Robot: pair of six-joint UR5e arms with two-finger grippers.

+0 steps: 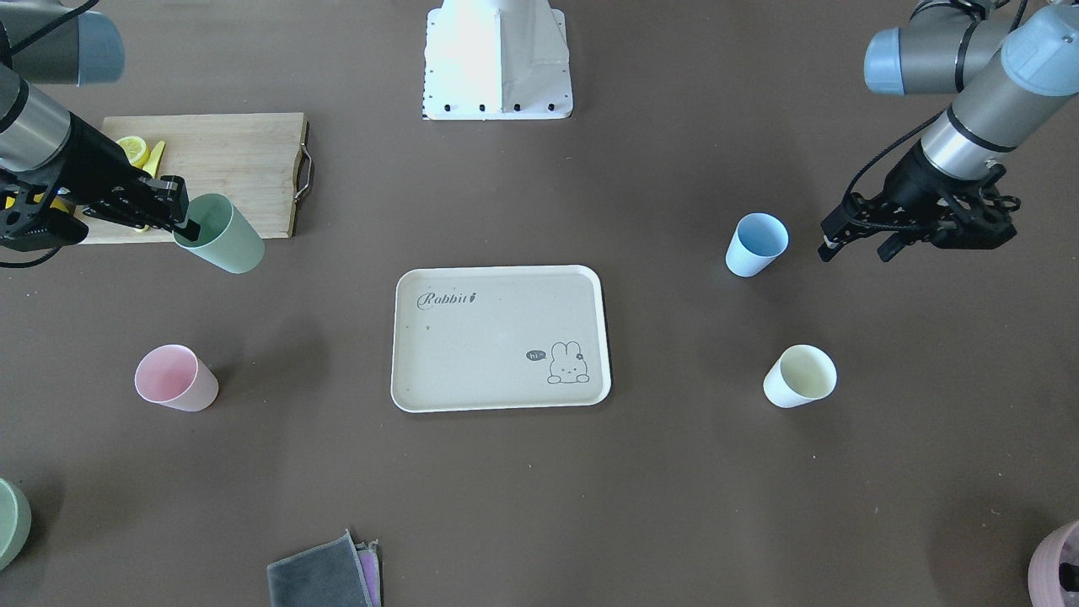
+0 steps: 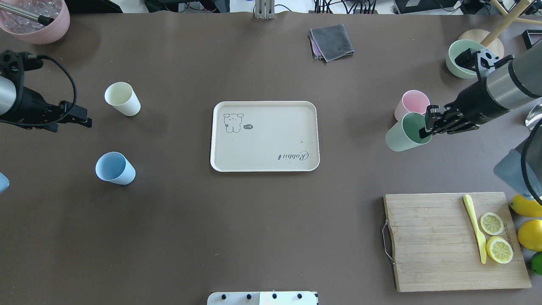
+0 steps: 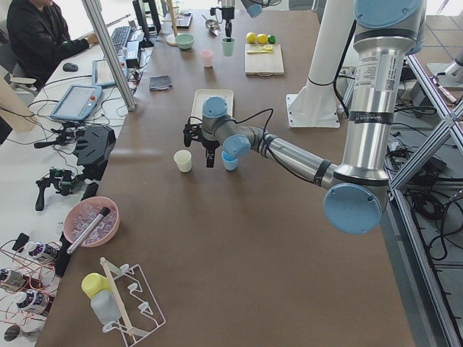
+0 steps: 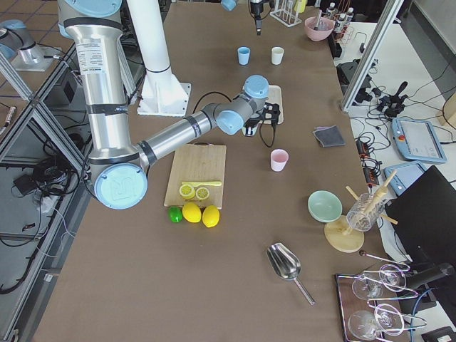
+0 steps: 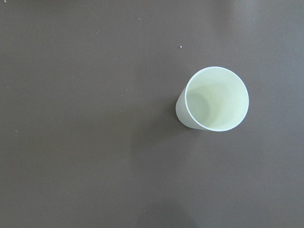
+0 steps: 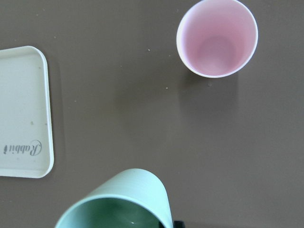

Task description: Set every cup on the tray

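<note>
The beige "Rabbit" tray lies mid-table, also in the front view, with nothing on it. My right gripper is shut on the rim of a green cup, one finger inside it, and holds it above the table right of the tray. A pink cup stands just beyond it. A cream cup and a blue cup stand left of the tray. My left gripper is open and empty, hovering beside the cream cup.
A wooden cutting board with lemon slices and a yellow knife lies at the near right, with whole lemons beside it. A green bowl, a pink bowl and a grey cloth sit along the far edge.
</note>
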